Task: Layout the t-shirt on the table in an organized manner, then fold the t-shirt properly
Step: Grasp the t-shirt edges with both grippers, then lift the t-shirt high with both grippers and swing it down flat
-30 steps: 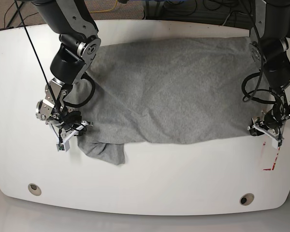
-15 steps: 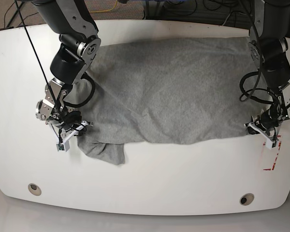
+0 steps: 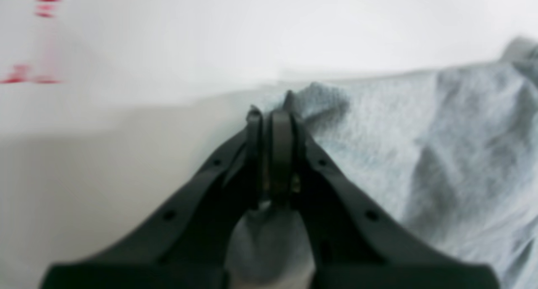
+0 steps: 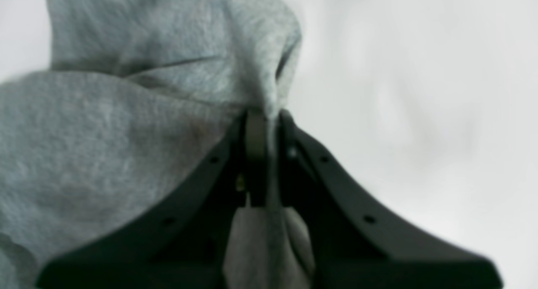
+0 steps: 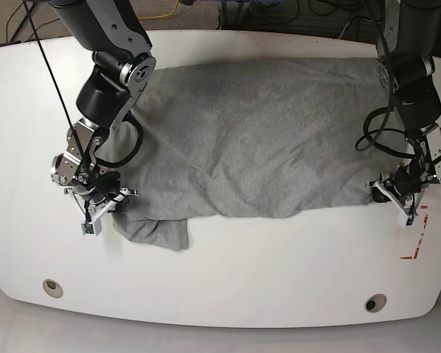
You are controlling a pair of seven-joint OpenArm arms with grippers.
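The heather-grey t-shirt point(image 5: 257, 132) lies spread across the white table point(image 5: 242, 272), no lettering showing, with a crumpled flap hanging at its near left corner. On the base view's right, my left gripper point(image 5: 389, 195) is shut on the shirt's near right corner. The left wrist view shows the left gripper point(image 3: 272, 112) pinching the grey fabric point(image 3: 420, 137). On the base view's left, my right gripper point(image 5: 112, 203) is shut on the shirt's left edge. In the right wrist view the cloth point(image 4: 126, 133) bunches up above the closed right gripper point(image 4: 264, 116).
Two round grommet holes point(image 5: 52, 287) point(image 5: 375, 302) sit near the table's front edge. A red-lined mark point(image 5: 416, 239) lies just right of the left gripper, also seen as a red mark point(image 3: 42, 3) in the left wrist view. Cables lie beyond the far edge.
My left gripper has closed on the shirt's near right corner and shifted slightly inward. The right gripper, still shut on the fabric, has moved a little down and left.
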